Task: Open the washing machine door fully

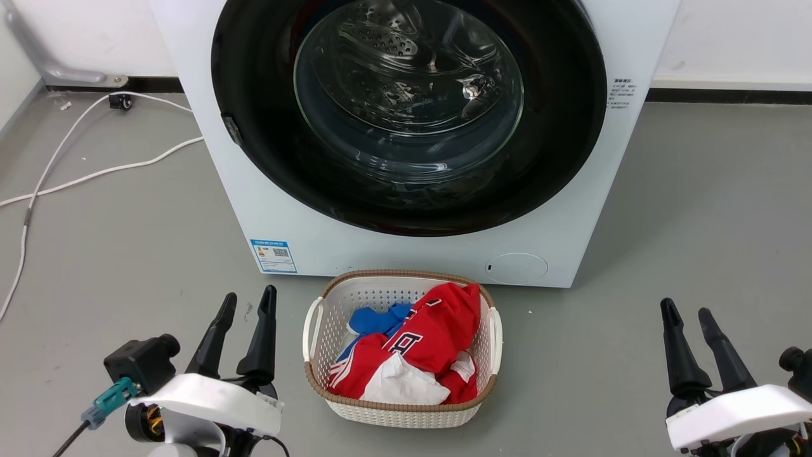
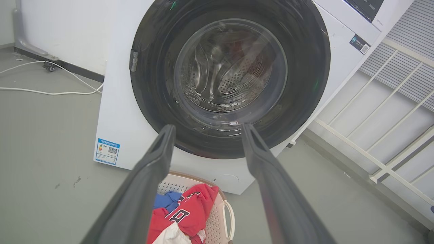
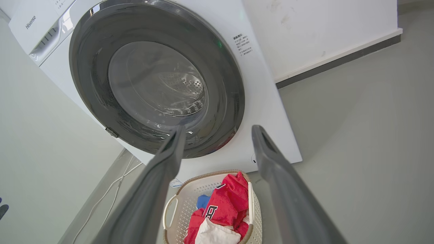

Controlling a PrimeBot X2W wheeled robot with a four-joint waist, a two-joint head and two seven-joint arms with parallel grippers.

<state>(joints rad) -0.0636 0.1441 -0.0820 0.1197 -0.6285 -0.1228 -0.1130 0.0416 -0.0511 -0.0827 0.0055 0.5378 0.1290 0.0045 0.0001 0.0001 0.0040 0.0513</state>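
Shut washing machine door [image 1: 409, 108] flush on washing machine [image 1: 285, 228]; laundry basket [image 1: 406, 274] (red jersey [image 1: 438, 330] inside) right in front; L gripper [image 1: 250, 293], R gripper [image 1: 684, 306] splayed wide, empty, farther out.

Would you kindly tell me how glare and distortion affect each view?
Head view: bright reflections streak the washing machine door glass. Left wrist view: wide-angle bending, near fingers soft. Right wrist view: the washing machine leans, its door hazy grey.

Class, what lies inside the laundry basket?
A red garment with white-edged black lettering lies on top, a blue cloth beside it, and a white cloth on the side nearer the robot. Anything beneath them is covered.
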